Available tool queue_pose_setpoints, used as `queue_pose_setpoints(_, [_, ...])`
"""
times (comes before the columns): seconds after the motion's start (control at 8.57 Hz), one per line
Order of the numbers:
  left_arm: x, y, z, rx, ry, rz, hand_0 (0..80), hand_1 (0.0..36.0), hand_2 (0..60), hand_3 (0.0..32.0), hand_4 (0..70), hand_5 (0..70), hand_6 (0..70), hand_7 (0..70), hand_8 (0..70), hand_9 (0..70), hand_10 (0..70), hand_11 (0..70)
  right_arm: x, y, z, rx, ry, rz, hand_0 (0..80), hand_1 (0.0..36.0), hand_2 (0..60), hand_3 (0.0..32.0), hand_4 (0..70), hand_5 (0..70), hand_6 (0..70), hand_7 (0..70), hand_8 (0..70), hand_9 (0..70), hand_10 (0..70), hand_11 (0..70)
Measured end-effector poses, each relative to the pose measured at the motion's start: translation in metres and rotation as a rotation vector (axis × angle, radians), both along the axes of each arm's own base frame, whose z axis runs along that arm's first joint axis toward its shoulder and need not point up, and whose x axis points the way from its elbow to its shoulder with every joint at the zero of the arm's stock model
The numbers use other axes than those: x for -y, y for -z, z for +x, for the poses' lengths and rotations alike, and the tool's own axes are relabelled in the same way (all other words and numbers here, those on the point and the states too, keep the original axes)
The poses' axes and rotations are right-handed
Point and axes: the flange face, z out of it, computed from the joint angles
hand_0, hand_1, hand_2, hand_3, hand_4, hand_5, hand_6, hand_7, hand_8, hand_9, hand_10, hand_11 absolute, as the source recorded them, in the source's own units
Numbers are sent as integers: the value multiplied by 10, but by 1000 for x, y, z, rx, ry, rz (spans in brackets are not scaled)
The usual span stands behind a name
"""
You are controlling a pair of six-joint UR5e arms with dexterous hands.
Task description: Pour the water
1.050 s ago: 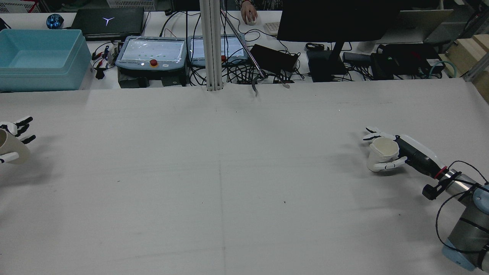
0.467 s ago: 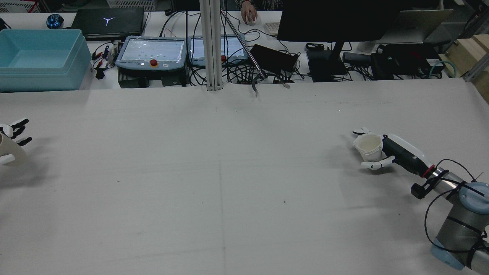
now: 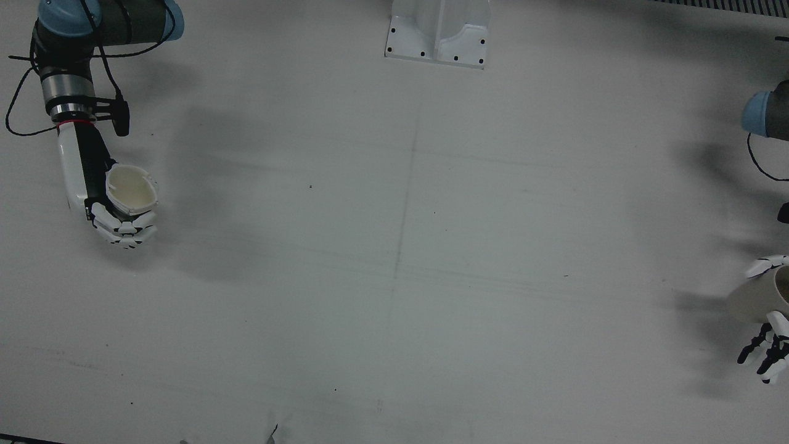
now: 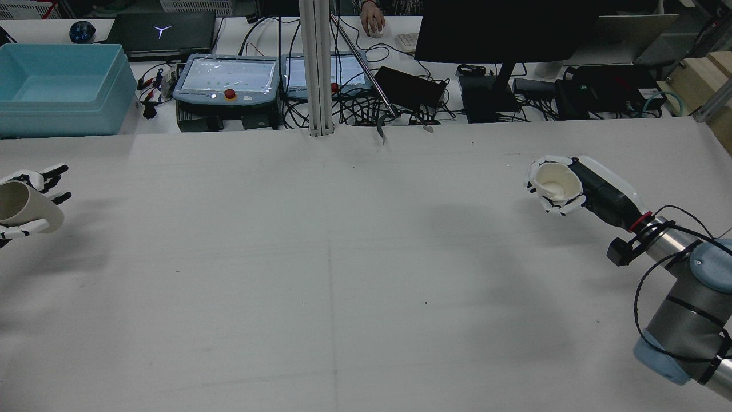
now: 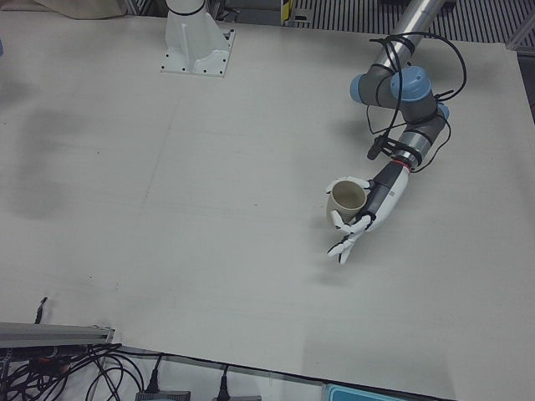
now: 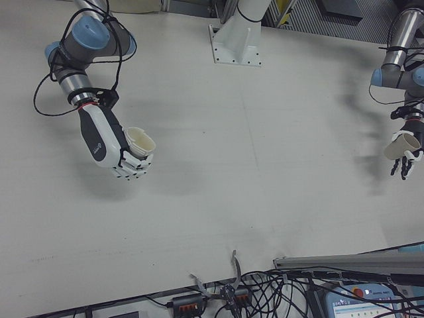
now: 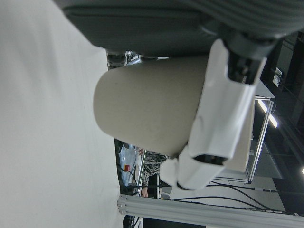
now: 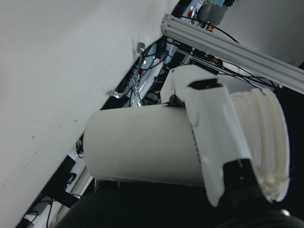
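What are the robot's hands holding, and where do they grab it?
Each holds a cup by its side wall: the right hand a white cup, the left hand a beige cup.

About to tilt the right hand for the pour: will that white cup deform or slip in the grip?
The white cup looks thin-walled, and its rim seems a bit out of round in the right hand, so it probably flexes when squeezed. Its smooth side could slip. It is likely light; contents are unclear.
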Motion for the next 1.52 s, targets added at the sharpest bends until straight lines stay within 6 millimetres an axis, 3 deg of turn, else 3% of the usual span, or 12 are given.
queue_pose_setpoints(0.23, [29, 102, 76, -7, -100, 35, 797, 360, 600, 0, 365, 700, 92, 138, 15, 13, 40, 92, 40, 75, 99, 85, -116, 8, 800, 360, 600, 0, 343, 700, 454, 551, 334, 448, 235, 384])
queue_pose_setpoints(0.35, [30, 158, 130, 1, -168, 56, 800, 360, 600, 0, 362, 700, 94, 137, 16, 13, 40, 92, 62, 123, 150, 96, -153, 39, 800, 360, 600, 0, 363, 700, 491, 633, 360, 483, 241, 395])
queue_pose_setpoints(0.47, [22, 217, 192, 7, -244, 80, 793, 360, 600, 0, 359, 700, 97, 136, 17, 13, 37, 88, 74, 171, 181, 101, -166, 75, 800, 360, 600, 0, 389, 700, 531, 700, 378, 509, 248, 405])
queue_pose_setpoints(0.58, [7, 274, 255, 12, -323, 92, 791, 360, 600, 0, 363, 700, 102, 138, 17, 13, 36, 86, 83, 229, 195, 106, -168, 125, 800, 360, 600, 0, 397, 700, 547, 700, 386, 521, 249, 407])
queue_pose_setpoints(0.7, [-1, 311, 296, 13, -368, 96, 797, 360, 600, 0, 365, 700, 106, 144, 18, 14, 35, 84, 92, 285, 191, 85, -166, 186, 800, 360, 600, 0, 416, 700, 561, 700, 391, 528, 247, 404])
queue_pose_setpoints(0.82, [-1, 337, 322, 16, -391, 94, 777, 360, 600, 0, 368, 700, 111, 151, 18, 16, 33, 81, 98, 342, 165, 40, -146, 253, 800, 360, 600, 0, 427, 700, 560, 700, 385, 523, 236, 387])
queue_pose_setpoints(0.93, [1, 355, 339, 21, -403, 89, 738, 360, 600, 0, 366, 700, 109, 147, 16, 15, 32, 78, 98, 393, 118, -19, -108, 320, 800, 360, 600, 0, 444, 700, 565, 700, 385, 524, 228, 376])
queue_pose_setpoints(1.05, [4, 365, 348, 24, -407, 83, 724, 360, 600, 0, 363, 700, 106, 145, 15, 15, 32, 77, 88, 429, 60, -75, -67, 369, 800, 360, 600, 0, 440, 700, 552, 700, 374, 511, 226, 373])
queue_pose_setpoints(1.17, [7, 370, 350, 23, -407, 80, 736, 360, 600, 0, 365, 700, 106, 147, 16, 15, 32, 78, 69, 447, -7, -137, -18, 400, 800, 360, 600, 0, 438, 700, 536, 700, 359, 494, 216, 359])
queue_pose_setpoints(1.28, [8, 374, 350, 18, -406, 82, 786, 360, 600, 0, 367, 700, 108, 149, 16, 15, 30, 77, 47, 445, -64, -202, 27, 402, 800, 360, 600, 0, 429, 700, 526, 700, 353, 486, 215, 357])
queue_pose_setpoints(1.4, [9, 377, 349, 14, -404, 85, 797, 360, 600, 0, 369, 700, 110, 152, 17, 16, 31, 79, 32, 425, -102, -276, 56, 381, 800, 360, 600, 0, 404, 700, 506, 700, 344, 473, 214, 357])
queue_pose_setpoints(1.52, [10, 383, 349, 9, -403, 89, 800, 360, 600, 0, 370, 700, 113, 153, 18, 16, 32, 81, 26, 404, -126, -340, 75, 357, 800, 360, 600, 0, 385, 700, 485, 675, 332, 458, 209, 351])
